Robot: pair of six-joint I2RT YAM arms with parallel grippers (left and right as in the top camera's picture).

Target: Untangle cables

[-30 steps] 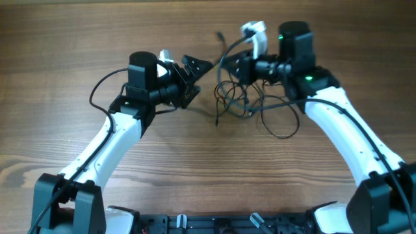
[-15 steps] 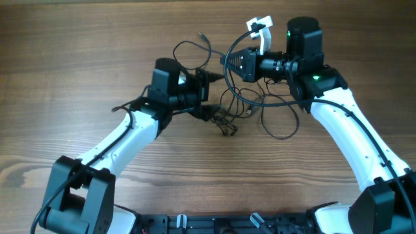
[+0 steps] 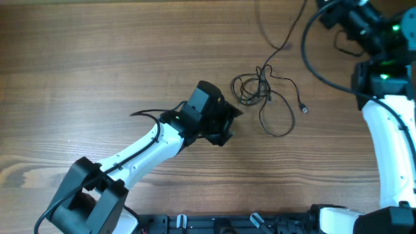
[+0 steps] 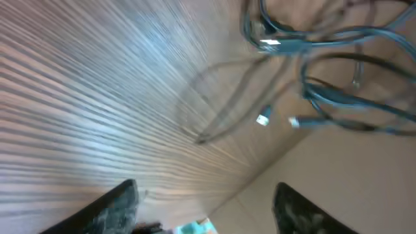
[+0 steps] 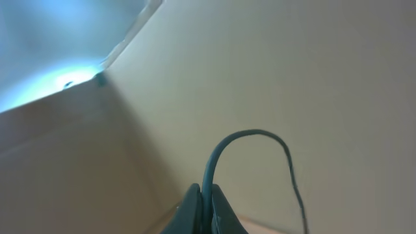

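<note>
While the left arm [image 3: 140, 149] reaches from the near left corner across the wooden tabletop [image 3: 97, 52], the left hand [image 3: 224, 123] sits near the middle with its fingers spread and nothing between them. The left wrist view shows both dark fingers [image 4: 117, 205] well apart at the bottom of the picture, with only bare wood, the table's edge and a bit of something teal and white beyond it in the gap.

The cables [image 3: 252, 88] lie in a small tangle of thin dark loops just beyond that hand and to its right, near it but not touching. A wider loop [image 3: 276, 127] spills from the tangle toward the near side, and a loose end with a small plug [image 3: 303, 108] lies to the right. In the left wrist view the tangle is blurred at the upper right, with two small pale connector tips below it.

One cable [image 3: 279, 49] leaves the tangle and climbs toward the far edge of the overhead picture, where the right arm [image 3: 383, 130] bends in from the right and is partly cut off.

In the right wrist view, the right hand [image 5: 205, 198] has its fingers pressed together, pinching a thin dark cord that arcs up out of the fingertips and drops away to the right against a pale wall. Whether this cord is the one climbing from the tangle cannot be told for certain.
</note>
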